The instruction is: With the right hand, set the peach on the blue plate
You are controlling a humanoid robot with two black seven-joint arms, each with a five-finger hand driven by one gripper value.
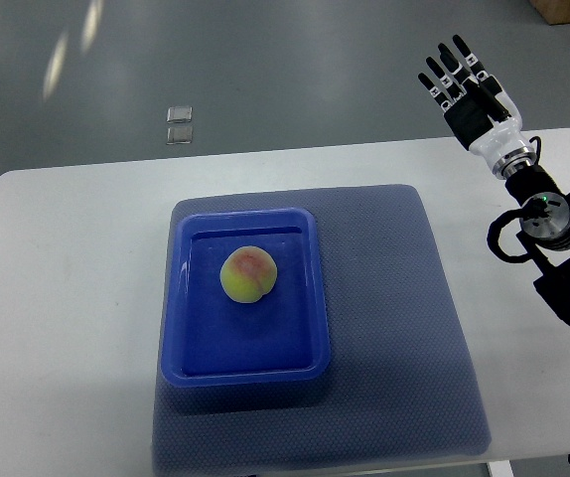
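**A:** Looking down on the white tabletop [57, 298] now, and the peach [248, 274] sits right in the middle of the blue plate [191, 298], more a shallow tray with a raised rim. The plate rests on a dark mat [404, 298].

**B:** And the right hand [464, 84]? It's nowhere near the fruit.

**A:** Well apart from it, up at the far right corner, hanging past the tabletop's edge over the grey floor [295, 70]. Fingers spread and straight, holding nothing at all. The left hand isn't in shot.

**B:** So judging by how things lie, the placing looks done.

**A:** That's my read. Peach inside the rim, clear of all four walls, blush side up, resting on its own.

**B:** If it did need another pick, how would it handle?

**A:** Light, I'd say, and round, so it could roll on that smooth tray floor. The skin bruises under pressure if it's real; I can't tell from here whether it's a replica. Best hold is around the widest part, fingers on one side, thumb opposite, closing gently from above.

**B:** And those two small clear squares [179, 124] on the floor?

**A:** No part in this.
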